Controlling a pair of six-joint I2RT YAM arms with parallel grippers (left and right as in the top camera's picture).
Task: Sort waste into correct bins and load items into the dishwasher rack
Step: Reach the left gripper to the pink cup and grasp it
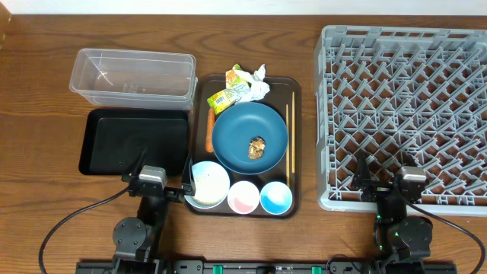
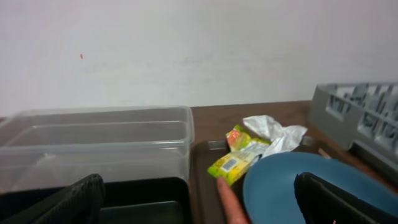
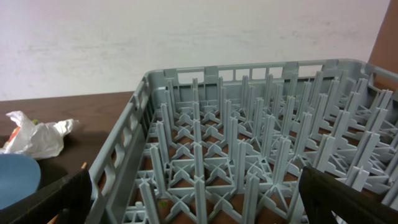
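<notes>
Both my left gripper (image 1: 154, 173) and right gripper (image 1: 386, 173) were raised well above the table with fingers (image 2: 68, 202) wide open, holding nothing. From the left lay the black tray (image 1: 133, 141), the clear tub (image 1: 133, 76) behind it, then the brown tray (image 1: 281, 90) with carrot (image 1: 209, 129), wrapper (image 1: 228, 97), tissue (image 1: 259, 80), blue dish (image 1: 236, 129), bowl (image 1: 209, 181), pink cup (image 1: 243, 197), blue cup (image 1: 275, 198) and chopsticks (image 1: 289, 137). The grey rack (image 1: 403, 99) stood far right.

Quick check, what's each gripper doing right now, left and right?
Left gripper: open, fingers spread wide, holding nothing.
Right gripper: open, fingers spread wide, holding nothing.
</notes>
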